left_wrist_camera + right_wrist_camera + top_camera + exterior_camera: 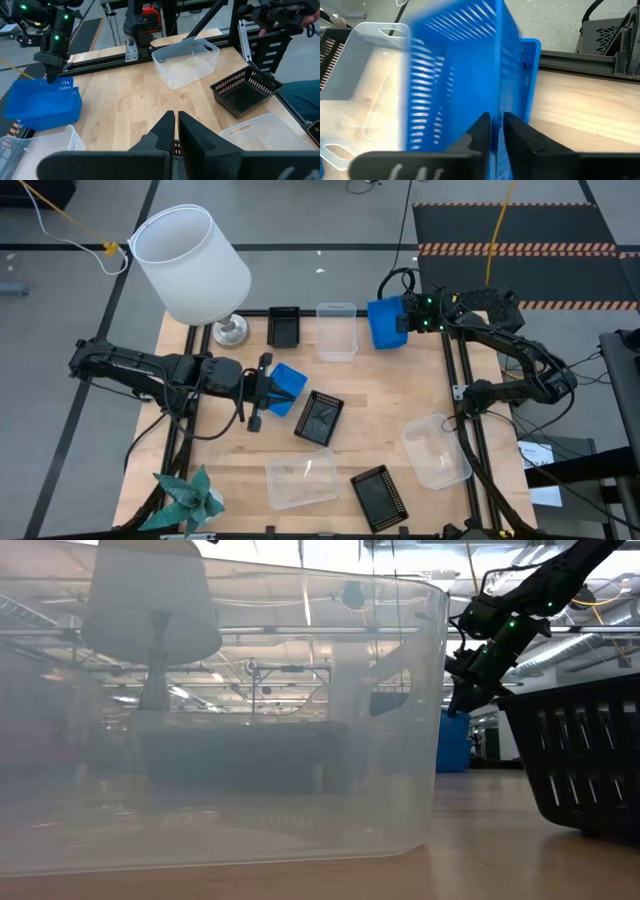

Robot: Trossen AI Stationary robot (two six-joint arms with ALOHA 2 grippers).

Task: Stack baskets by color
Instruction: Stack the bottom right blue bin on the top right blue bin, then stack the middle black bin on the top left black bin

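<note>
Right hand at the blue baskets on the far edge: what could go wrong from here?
1. The right hand straddles the wall of a blue basket at the table's far edge; a nudge could tip the basket off.
2. The clear basket stands just beside it and could get bumped on the pull-back.
3. The left hand, high above the table, may bump another blue basket if it comes down.

Bright, even overhead light gives soft shadows on the counter (pixel 400 395). The blue basket (pixel 465 75) smears with motion blur in the right wrist view; the clear basket (pixel 220 710) hazes the low view.
</note>
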